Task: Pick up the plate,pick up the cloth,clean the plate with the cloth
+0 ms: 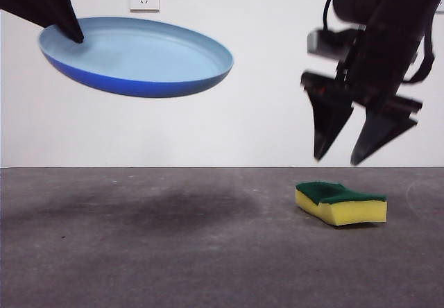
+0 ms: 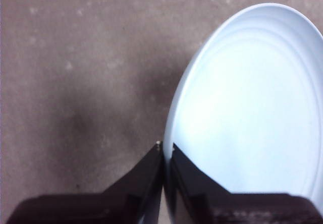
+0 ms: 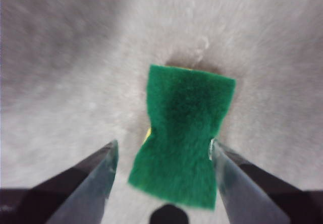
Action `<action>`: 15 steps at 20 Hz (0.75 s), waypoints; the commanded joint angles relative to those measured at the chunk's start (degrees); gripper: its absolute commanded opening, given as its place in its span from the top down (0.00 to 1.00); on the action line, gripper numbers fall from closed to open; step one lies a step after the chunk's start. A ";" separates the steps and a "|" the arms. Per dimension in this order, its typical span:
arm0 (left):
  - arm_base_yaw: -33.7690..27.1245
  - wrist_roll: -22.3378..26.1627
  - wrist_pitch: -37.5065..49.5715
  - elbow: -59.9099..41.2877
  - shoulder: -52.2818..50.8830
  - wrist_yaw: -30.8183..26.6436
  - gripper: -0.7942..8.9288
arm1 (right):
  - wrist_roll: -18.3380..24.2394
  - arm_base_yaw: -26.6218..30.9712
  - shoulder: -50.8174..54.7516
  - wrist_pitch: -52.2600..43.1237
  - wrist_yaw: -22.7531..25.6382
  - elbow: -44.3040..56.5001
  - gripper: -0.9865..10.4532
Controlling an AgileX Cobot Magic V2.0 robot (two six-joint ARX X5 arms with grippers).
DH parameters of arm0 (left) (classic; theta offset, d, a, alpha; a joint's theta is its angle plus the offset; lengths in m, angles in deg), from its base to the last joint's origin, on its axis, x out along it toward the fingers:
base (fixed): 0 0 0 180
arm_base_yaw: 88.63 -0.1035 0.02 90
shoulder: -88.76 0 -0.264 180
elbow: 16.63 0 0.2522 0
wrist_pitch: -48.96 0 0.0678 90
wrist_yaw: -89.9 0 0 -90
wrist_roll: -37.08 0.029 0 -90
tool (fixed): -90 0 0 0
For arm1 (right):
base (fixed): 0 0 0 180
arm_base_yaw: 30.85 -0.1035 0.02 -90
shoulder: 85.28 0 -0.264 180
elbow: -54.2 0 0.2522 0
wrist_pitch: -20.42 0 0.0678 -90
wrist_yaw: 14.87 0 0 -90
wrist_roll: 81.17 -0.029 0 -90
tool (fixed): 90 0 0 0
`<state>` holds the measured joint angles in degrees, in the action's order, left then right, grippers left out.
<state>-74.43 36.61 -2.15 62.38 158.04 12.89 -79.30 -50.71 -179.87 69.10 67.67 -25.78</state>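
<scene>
Held aloft and tilted at far left: the plate (image 1: 135,57), pinched by its rim in the left gripper (image 1: 71,34), jaws closed tight on the edge, well above the grey table (image 1: 173,252). First step judged done. Further right, lying flat on the table, green side up: the cloth (image 1: 340,202), untouched. Poised just above it, the right gripper (image 1: 350,157), jaws spread wide. Pickup and wiping left to do.
</scene>
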 commanded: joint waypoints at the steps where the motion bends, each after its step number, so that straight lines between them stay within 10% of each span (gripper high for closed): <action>1: -0.04 0.76 -1.38 -0.26 0.17 0.13 0.93 | 0.59 -0.09 -2.80 -0.83 0.15 -0.28 0.64; 15: -0.04 0.79 -0.83 -0.26 0.72 0.04 0.93 | 0.83 -0.09 -10.80 -1.44 0.44 -0.28 0.93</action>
<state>-74.43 37.07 -3.68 62.38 158.39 12.81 -78.80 -50.71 -189.31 67.42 67.87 -26.57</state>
